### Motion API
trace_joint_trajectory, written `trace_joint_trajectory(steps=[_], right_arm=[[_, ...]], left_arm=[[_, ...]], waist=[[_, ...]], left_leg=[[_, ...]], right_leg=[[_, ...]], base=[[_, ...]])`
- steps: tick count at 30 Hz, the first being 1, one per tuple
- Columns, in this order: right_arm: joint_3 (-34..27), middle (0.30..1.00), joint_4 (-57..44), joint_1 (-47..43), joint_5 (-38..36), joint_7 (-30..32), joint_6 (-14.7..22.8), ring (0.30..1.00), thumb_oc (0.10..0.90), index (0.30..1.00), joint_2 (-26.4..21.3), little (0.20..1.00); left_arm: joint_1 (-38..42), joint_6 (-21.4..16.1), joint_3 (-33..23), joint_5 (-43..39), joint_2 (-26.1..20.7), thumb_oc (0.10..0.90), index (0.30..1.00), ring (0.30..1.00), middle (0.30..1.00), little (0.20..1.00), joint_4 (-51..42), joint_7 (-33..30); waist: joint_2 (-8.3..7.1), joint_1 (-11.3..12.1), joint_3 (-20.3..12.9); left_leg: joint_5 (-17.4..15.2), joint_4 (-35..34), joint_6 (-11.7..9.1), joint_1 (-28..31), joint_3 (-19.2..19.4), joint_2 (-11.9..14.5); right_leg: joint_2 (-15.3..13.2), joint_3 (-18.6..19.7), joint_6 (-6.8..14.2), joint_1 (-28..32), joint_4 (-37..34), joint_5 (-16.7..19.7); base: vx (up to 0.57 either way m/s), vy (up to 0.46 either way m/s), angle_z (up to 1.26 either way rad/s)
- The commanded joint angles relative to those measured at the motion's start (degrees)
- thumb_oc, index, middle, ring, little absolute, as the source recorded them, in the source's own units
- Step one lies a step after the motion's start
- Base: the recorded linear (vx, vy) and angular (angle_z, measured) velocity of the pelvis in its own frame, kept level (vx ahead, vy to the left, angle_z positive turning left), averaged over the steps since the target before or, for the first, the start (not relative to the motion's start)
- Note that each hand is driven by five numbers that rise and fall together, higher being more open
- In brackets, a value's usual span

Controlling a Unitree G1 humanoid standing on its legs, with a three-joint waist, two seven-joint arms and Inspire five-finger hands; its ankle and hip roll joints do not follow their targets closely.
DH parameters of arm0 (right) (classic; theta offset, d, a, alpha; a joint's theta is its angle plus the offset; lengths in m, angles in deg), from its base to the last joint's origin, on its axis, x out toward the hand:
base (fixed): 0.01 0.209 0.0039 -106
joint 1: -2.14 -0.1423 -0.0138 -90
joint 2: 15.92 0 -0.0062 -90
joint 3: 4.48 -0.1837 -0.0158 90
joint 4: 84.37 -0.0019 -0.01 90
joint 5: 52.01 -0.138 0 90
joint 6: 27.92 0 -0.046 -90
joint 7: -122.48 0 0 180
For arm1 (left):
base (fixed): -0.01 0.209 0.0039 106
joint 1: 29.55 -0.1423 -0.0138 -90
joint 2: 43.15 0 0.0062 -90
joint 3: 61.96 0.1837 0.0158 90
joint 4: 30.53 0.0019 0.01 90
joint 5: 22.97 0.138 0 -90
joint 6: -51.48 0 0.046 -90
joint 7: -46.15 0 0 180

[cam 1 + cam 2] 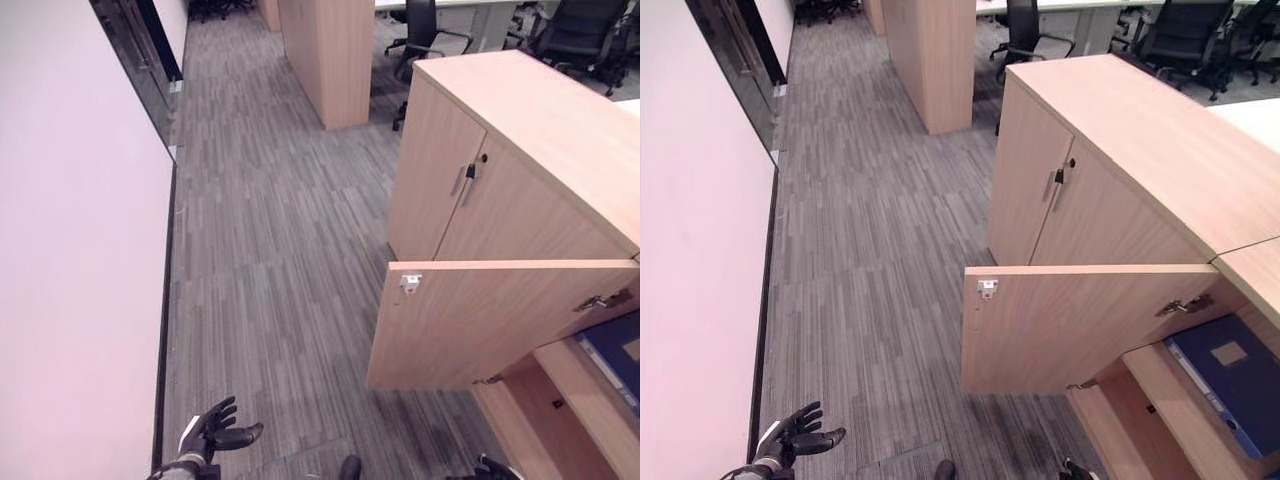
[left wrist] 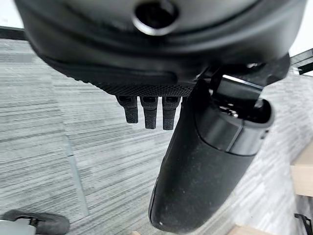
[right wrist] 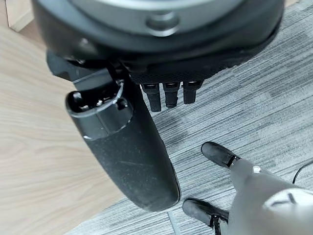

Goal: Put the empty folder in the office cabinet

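Grey carpet; dark-blue folder (image 1: pixel 1225 385) lies flat in open cabinet (image 1: pixel 1090 325). Both hands' fingers released, holding nothing.

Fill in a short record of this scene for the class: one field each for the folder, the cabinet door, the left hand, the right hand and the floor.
folder: blue folder lying flat on a shelf inside the office cabinet
cabinet door: near door swung open; next cabinet's doors closed
left hand: left hand open, holding nothing, low over the carpet
right hand: right hand fingers straight, holding nothing, beside the wooden cabinet
floor: grey striped carpet
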Motion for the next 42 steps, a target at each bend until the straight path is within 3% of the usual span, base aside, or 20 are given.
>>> trace_joint_trajectory(steps=[1, 2, 3, 4, 5, 12, 18, 19, 22, 25, 27, 28, 32, 42], right_arm=[[-1.3, 0.900, -2.4, -3.6, -2.6, 1.9, 2.4, 0.900, 0.800, 0.900, -5.2, 0.900], [-1.0, 0.900, -2.4, -3.1, -1.9, 1.9, 3.1, 0.900, 0.800, 0.900, -5.4, 0.900], [-1.0, 0.900, -2.4, -3.1, -1.9, 1.9, 3.1, 0.900, 0.800, 0.900, -5.4, 0.900], [-0.6, 0.900, -2.5, -3.1, -1.7, 1.9, 3.2, 0.900, 0.800, 0.900, -5.0, 0.900], [-0.9, 0.900, -2.8, -3.1, -2.1, 1.9, 3.4, 0.900, 0.800, 0.900, -4.2, 0.900], [-0.9, 0.900, -3.1, -2.4, -3.5, 2.2, 3.1, 0.900, 0.800, 0.900, -0.4, 0.900], [-0.5, 0.900, -3.0, -2.7, -3.5, 2.3, 2.6, 0.900, 0.800, 0.900, 1.5, 0.900], [-0.6, 0.900, -3.3, -3.0, -4.0, 2.4, 2.7, 0.900, 0.800, 0.900, 2.4, 0.900], [-0.8, 0.900, -3.6, -3.5, -4.5, 2.3, 2.6, 0.900, 0.800, 0.900, 2.9, 0.900], [0.0, 0.900, -3.6, -4.7, -5.0, 2.0, 2.9, 0.900, 0.800, 0.900, 3.3, 0.900], [0.2, 0.900, -3.4, -4.9, -5.5, 2.0, 3.2, 0.900, 0.800, 0.900, 3.6, 0.900], [0.7, 0.900, -3.1, -4.8, -5.1, 2.1, 3.3, 0.900, 0.800, 0.900, 3.5, 0.900], [2.4, 0.900, -2.0, -4.5, -2.9, 2.3, 3.0, 0.900, 0.800, 0.900, 2.7, 0.900], [1.6, 0.900, -2.6, -3.6, -3.5, 2.5, 3.1, 0.900, 0.800, 0.900, 1.1, 0.900]], left_arm=[[5.0, -4.3, -0.2, -1.6, 1.5, 0.800, 0.900, 0.900, 0.900, 0.900, -3.8, 0.3], [1.9, -4.6, -0.5, -0.7, 2.3, 0.800, 0.900, 0.900, 0.900, 0.900, -3.1, 0.3], [1.9, -4.6, -0.5, -0.7, 2.3, 0.800, 0.900, 0.900, 0.900, 0.900, -3.1, 0.3], [1.9, -4.4, -0.5, 0.8, 3.2, 0.800, 0.900, 0.900, 0.900, 0.900, -0.1, 0.2], [2.3, -4.4, -0.6, 2.6, 4.4, 0.800, 0.900, 0.900, 0.900, 0.900, 3.9, -0.6], [2.7, -4.2, 0.8, 5.9, 6.1, 0.800, 0.900, 0.900, 0.900, 0.900, 7.9, -1.9], [2.9, -4.1, 1.6, 6.6, 5.8, 0.800, 0.900, 0.900, 0.900, 0.900, 6.7, -1.9], [2.7, -4.1, 1.4, 6.0, 5.6, 0.800, 0.900, 0.900, 0.900, 0.900, 5.8, -1.9], [2.7, -4.3, 1.5, 6.2, 5.2, 0.800, 0.900, 0.900, 0.900, 0.900, 4.8, -1.8], [2.8, -4.5, 2.2, 6.8, 4.5, 0.800, 0.900, 0.900, 0.900, 0.900, 4.2, -1.8], [3.1, -4.6, 2.4, 6.8, 4.4, 0.800, 0.900, 0.900, 0.900, 0.900, 4.3, -1.8], [2.2, -4.9, 2.5, 6.3, 4.4, 0.800, 0.900, 0.900, 0.900, 0.900, 2.7, -1.6], [1.2, -5.4, 1.3, 5.2, 4.9, 0.800, 0.900, 0.900, 0.900, 0.900, 1.4, -1.9], [0.1, -5.8, 2.5, 5.1, 4.5, 0.800, 0.900, 0.900, 0.900, 0.900, -4.5, -1.8]], waist=[[-0.96, 2.1, 4.1], [-1.60, 2.7, 4.3], [-1.59, 2.7, 4.3], [-1.95, 2.7, 4.1], [-2.33, 1.8, 4.0], [-1.19, -1.6, 1.9], [-0.96, -1.5, 2.2], [-1.20, -1.4, 3.3], [-1.06, -1.4, 4.8], [-0.57, -0.7, 5.3], [-1.08, -0.3, 4.7], [-2.37, 1.2, 3.8], [-2.66, 2.4, 1.6], [-2.66, 1.8, 1.5]], left_leg=[[-6.9, 3.6, -6.4, -1.4, -6.3, 5.3], [-9.2, 6.0, -6.4, -0.6, -6.6, 5.4], [-9.3, 6.1, -6.4, -0.7, -6.5, 5.4], [-12.3, 7.2, -6.7, 1.1, -6.9, 6.4], [-12.6, 7.8, -6.2, 2.6, -6.6, 6.7], [-12.5, 2.7, -3.6, 7.2, -3.7, 6.6], [-13.2, 1.2, -1.9, 8.5, -2.8, 5.6], [-12.1, 1.5, -0.9, 7.9, -2.2, 4.6], [-11.6, 1.8, -0.1, 7.6, -1.6, 4.3], [-10.7, 3.2, 0.8, 5.2, -0.3, 3.9], [-10.6, 3.5, 0.7, 4.2, 0.3, 3.7], [-10.5, 3.3, 0.3, 3.3, 0.8, 2.7], [-10.2, 2.3, -0.2, 3.3, 1.2, 3.4], [-10.2, 1.5, -0.9, 5.7, 0.1, 4.0]], right_leg=[[-1.1, -0.5, 0.4, 0.9, 0.4, -5.2], [-1.7, -0.3, 0.2, -0.1, 0.4, -4.4], [-1.7, -0.3, 0.2, -0.1, 0.4, -4.4], [-1.1, 1.0, 0.0, 0.0, 0.5, -5.3], [-1.9, 0.7, -0.1, -1.2, 1.1, -4.1], [-3.1, 1.9, 0.4, -2.2, 4.9, -3.2], [-4.5, 2.1, 1.9, -3.3, 8.5, -3.6], [-6.0, 1.3, 2.5, -5.4, 11.3, -1.8], [-6.6, 3.0, 4.2, -7.5, 15.5, -1.7], [-4.7, 5.8, 4.5, -7.2, 22.8, -5.1], [-3.9, 6.4, 4.0, -5.8, 20.7, -5.9], [-3.0, 5.6, 2.8, -1.7, 14.7, -7.4], [-1.9, 5.7, 2.4, 0.9, 6.7, -6.0], [-1.0, 5.2, 1.6, 4.2, 4.1, -6.2]], base=[[-0.16, 0.013, 0.23], [-0.08, 0.008, 0.27], [-0.05, -0.039, 0.23], [-0.09, 0.056, 0.06], [-0.09, 0.054, -0.17], [-0.05, 0.145, -0.16], [-0.07, 0.166, 0.01], [-0.13, 0.124, -0.12], [-0.18, 0.121, -0.20], [-0.18, 0.051, -0.21], [-0.03, -0.040, -0.16], [-0.02, -0.070, -0.10], [0.01, -0.088, -0.13], [0.03, -0.059, -0.03]])
